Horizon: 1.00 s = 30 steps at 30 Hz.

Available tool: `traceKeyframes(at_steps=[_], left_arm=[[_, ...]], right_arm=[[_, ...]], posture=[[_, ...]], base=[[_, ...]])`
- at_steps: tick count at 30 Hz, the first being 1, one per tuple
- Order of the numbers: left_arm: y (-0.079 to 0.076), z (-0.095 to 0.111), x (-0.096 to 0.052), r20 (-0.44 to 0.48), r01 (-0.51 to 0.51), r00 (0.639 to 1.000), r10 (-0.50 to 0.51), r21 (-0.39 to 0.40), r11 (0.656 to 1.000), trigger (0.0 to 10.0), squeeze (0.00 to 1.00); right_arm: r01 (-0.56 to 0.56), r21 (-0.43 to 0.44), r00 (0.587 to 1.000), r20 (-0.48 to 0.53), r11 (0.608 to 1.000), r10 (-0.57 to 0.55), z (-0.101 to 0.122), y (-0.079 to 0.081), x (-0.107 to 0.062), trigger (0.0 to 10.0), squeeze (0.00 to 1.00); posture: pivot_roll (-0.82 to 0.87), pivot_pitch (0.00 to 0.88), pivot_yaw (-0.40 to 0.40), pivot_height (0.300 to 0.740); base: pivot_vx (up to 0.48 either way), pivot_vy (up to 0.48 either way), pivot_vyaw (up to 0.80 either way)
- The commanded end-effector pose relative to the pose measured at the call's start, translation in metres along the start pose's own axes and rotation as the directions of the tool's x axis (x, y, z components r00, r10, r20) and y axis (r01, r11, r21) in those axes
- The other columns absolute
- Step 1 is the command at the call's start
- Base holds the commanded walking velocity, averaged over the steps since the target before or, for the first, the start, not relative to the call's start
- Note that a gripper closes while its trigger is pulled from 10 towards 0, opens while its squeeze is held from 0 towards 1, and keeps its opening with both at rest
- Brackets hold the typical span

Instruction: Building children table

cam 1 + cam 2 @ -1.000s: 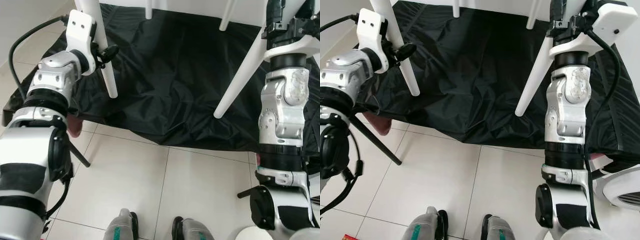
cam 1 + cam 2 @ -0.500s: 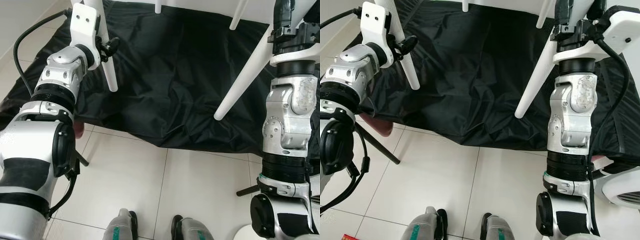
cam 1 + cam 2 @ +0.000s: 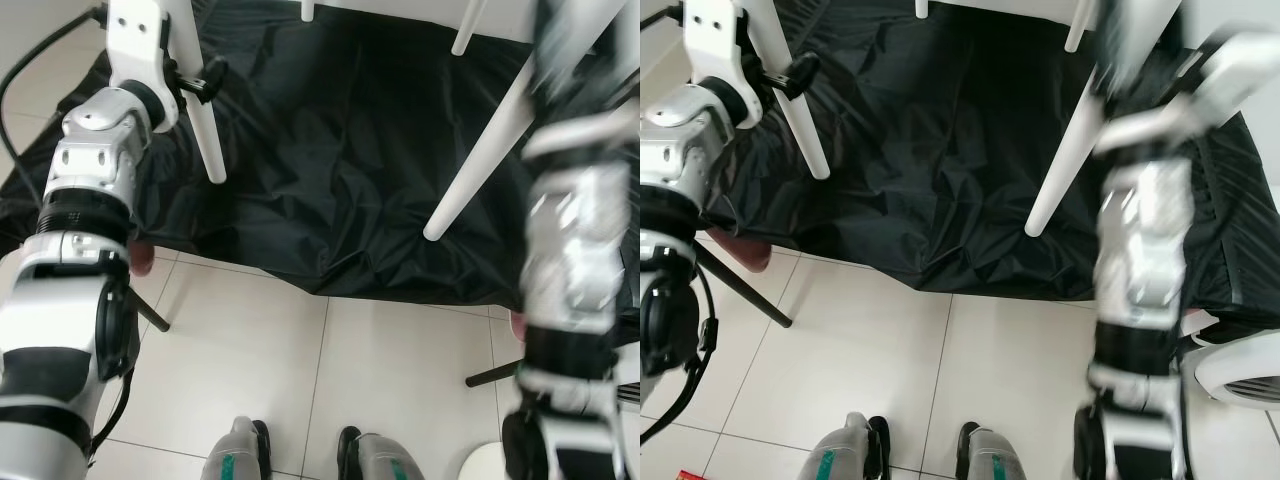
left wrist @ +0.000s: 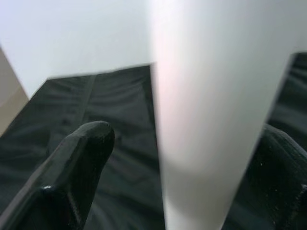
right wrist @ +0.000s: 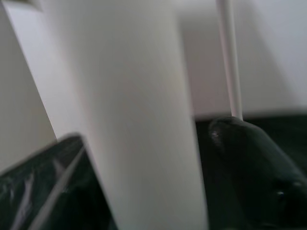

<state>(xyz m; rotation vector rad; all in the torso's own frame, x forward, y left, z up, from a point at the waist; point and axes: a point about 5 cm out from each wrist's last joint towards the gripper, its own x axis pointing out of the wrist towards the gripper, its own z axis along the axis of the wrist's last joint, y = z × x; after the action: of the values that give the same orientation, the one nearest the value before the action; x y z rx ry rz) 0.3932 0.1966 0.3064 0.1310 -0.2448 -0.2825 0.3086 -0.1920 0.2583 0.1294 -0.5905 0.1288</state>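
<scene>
Overhead, the white children's table (image 3: 400, 8) stands over a black sheet (image 3: 340, 170) on a raised table top. Left gripper (image 4: 187, 158) is open, with the near-left leg (image 3: 200, 130) between its fingers (image 4: 76, 172). Right gripper (image 5: 153, 143), motion-blurred, is open around the near-right leg (image 3: 480, 150).

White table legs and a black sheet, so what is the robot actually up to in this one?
The robot stands on floor tiles at the edge of a black sheet, with its open grippers around two legs of a small white table. Its left gripper is open round the left leg, and its right gripper round the right leg. The right arm is blurred with motion. Two more legs show farther back, and both near legs' feet sit over the sheet.
</scene>
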Motion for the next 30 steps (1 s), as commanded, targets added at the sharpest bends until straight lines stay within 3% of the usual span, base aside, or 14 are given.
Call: traceKeyframes(at_steps=[1,7,13,17,21,25,30], left_arm=[[-0.002,0.006,-0.009,0.028,0.014,1.000,-0.013,-0.038,0.999,10.0,0.00],[-0.013,0.016,-0.039,0.123,0.009,0.992,0.004,-0.108,0.994,10.0,0.00],[-0.022,0.017,-0.057,0.147,0.010,0.989,0.006,-0.105,0.994,10.0,0.00],[-0.038,0.010,-0.075,0.124,0.067,0.991,-0.058,-0.066,0.996,10.0,0.00],[-0.049,0.003,-0.088,0.100,0.107,0.990,-0.099,-0.083,0.991,10.0,0.00],[-0.066,-0.018,-0.109,0.063,0.164,0.986,-0.156,-0.145,0.976,10.0,0.00],[-0.075,-0.039,-0.125,0.039,0.200,0.980,-0.196,-0.179,0.963,10.0,0.00]], right_arm=[[-0.014,0.004,0.996,0.085,1.000,0.014,0.018,0.000,0.003,10.0,1.00],[-0.032,0.040,0.995,0.098,0.999,0.028,0.020,0.000,-0.008,10.0,1.00],[-0.032,-0.001,0.995,0.099,0.999,0.032,0.022,0.002,-0.013,10.0,1.00],[-0.022,-0.032,0.995,0.095,0.999,0.025,0.021,0.007,-0.021,10.0,1.00],[-0.017,-0.058,0.996,0.086,0.998,0.022,0.020,0.011,-0.028,10.0,1.00],[0.017,-0.106,0.998,0.059,0.994,-0.011,0.012,0.015,-0.041,10.0,1.00],[-0.035,-0.115,0.999,0.003,0.993,0.036,-0.002,0.026,-0.055,10.0,1.00]], posture=[[0.00,0.199,0.016,0.740],[0.02,0.193,0.017,0.740],[0.03,0.181,0.013,0.740],[0.04,0.163,0.007,0.740],[0.04,0.151,0.006,0.740],[0.04,0.120,0.005,0.740],[0.04,0.090,0.002,0.740]], base=[[0.000,0.000,0.00],[0.000,0.000,0.00],[0.000,0.000,0.00],[0.000,0.000,0.00],[0.000,0.000,0.00],[0.000,0.000,0.00],[0.000,0.000,0.00]])
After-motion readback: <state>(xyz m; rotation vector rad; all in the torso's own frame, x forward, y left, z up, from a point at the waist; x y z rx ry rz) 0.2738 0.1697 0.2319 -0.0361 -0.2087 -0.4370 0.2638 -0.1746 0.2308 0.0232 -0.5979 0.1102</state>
